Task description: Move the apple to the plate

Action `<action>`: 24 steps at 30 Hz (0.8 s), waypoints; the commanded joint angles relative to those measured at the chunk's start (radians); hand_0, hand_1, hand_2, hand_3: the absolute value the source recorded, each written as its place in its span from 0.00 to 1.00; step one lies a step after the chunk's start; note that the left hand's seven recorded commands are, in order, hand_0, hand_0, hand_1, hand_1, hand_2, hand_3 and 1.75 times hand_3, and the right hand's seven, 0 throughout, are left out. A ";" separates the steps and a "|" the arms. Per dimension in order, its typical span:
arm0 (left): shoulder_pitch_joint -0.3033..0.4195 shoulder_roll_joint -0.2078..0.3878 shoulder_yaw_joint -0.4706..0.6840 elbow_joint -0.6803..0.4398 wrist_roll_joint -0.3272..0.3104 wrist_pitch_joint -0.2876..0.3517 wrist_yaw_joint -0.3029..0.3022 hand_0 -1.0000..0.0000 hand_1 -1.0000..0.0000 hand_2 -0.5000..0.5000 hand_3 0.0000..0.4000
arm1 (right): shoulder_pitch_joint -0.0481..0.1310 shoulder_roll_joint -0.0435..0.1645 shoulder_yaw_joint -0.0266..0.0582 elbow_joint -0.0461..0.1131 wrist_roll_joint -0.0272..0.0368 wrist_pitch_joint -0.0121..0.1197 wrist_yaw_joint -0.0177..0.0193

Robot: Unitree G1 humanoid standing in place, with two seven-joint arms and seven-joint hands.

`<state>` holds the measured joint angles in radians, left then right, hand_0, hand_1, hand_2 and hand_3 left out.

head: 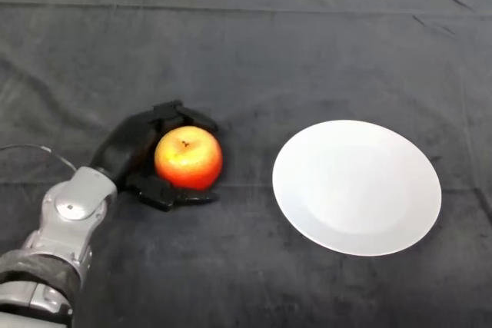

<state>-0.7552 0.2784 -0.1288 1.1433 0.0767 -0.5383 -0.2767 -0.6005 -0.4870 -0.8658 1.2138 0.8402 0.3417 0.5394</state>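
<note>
Black hand [127, 151] curls around the round, glossy red-yellow apple [188, 159] left of centre; smooth white round plate [357, 187] lies right.

A staged robot test bench, likely a lab: the desk [307, 36] is draped wholly in creased dark cloth, with a plain white plate [357, 187] at three o'clock.

No text, label, brand, number or sign can be read anywhere in the head view.
</note>
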 commanded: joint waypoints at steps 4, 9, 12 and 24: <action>-0.079 -0.024 -0.038 -0.048 0.040 -0.034 0.017 0.00 1.00 0.00 1.00 | 0.001 -0.013 -0.0139 -0.009 0.0006 -0.001 -0.0083; -0.097 -0.053 -0.068 -0.048 0.058 -0.050 0.027 0.00 1.00 0.00 1.00 | 0.001 -0.013 -0.0140 -0.009 0.0007 -0.001 -0.0081; -0.108 -0.071 -0.089 -0.046 0.069 -0.056 0.031 0.00 1.00 0.00 1.00 | 0.001 -0.013 -0.0140 -0.008 0.0007 -0.001 -0.0080; -0.148 -0.130 -0.187 -0.034 0.101 -0.073 0.037 0.00 0.99 0.00 1.00 | 0.001 -0.014 -0.0142 -0.007 0.0008 -0.001 -0.0074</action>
<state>-0.8420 0.1558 -0.3049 1.1432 0.1615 -0.5838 -0.2426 -0.6005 -0.4870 -0.8657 1.2138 0.8403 0.3417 0.5393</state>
